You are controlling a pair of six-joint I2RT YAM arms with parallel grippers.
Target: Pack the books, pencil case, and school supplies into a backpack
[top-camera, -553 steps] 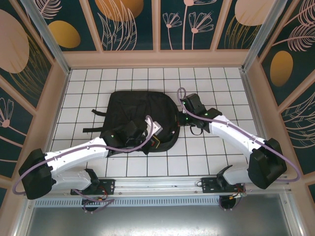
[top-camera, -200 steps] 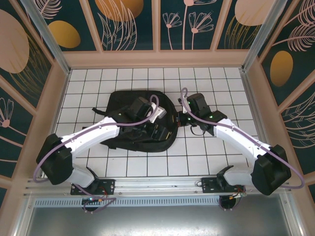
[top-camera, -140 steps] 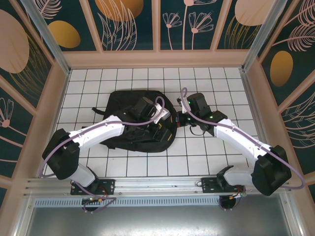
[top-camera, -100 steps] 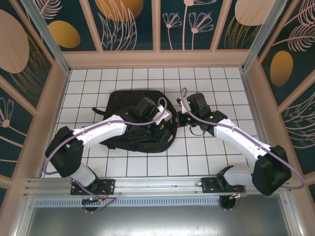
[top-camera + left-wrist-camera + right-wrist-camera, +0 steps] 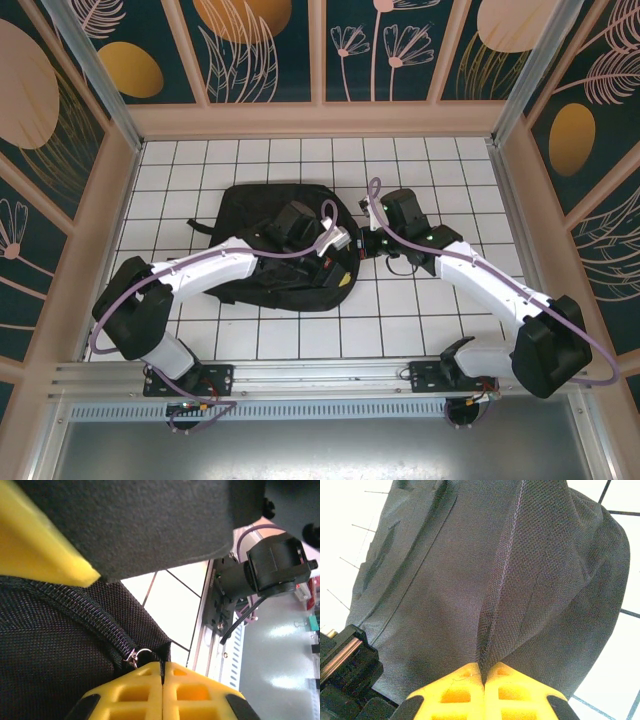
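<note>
The black backpack point(image 5: 265, 215) lies flat mid-table, its zip end to the right. My left gripper point(image 5: 343, 248) is at that right end. In the left wrist view the left gripper point(image 5: 163, 666) is shut on the dark zip pull, just behind the metal ring point(image 5: 139, 655) of the slider on the zip track point(image 5: 80, 617). My right gripper point(image 5: 368, 243) meets the same end from the right. In its wrist view the right gripper point(image 5: 483, 672) is shut on a raised fold of backpack fabric point(image 5: 520, 570). A speck of orange point(image 5: 331, 262) shows in the opening. Pencil case and school supplies are hidden.
White tiled tabletop point(image 5: 420, 170) surrounds the bag, fenced by patterned walls. A loose black strap point(image 5: 190, 264) trails left of the bag. The arm bases and metal rail point(image 5: 320, 375) run along the near edge. My dark right gripper with its yellow finger shows close to the left wrist camera.
My left arm has swung from the bag's front edge to its right end, and its jaws have closed on the zip pull. The right arm has held its grip, barely moving.
</note>
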